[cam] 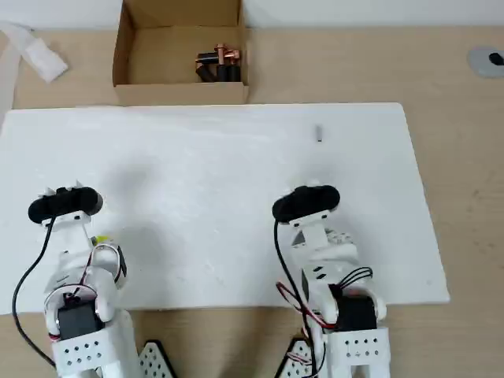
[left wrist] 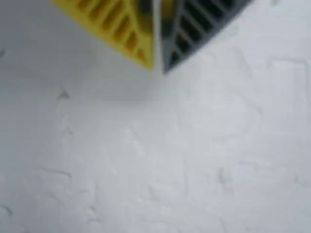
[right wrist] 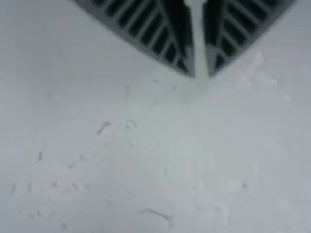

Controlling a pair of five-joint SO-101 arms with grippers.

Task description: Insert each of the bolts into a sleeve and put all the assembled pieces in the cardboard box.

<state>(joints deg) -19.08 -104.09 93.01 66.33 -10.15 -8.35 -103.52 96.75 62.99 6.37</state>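
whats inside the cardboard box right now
A small cluster of black and copper-coloured assembled pieces lies in the cardboard box, in its right corner nearest the arms. They overlap, so their exact count cannot be told.

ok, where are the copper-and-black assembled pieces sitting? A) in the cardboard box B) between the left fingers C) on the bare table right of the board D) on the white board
A: the assembled pieces lie inside the cardboard box, near its right wall.
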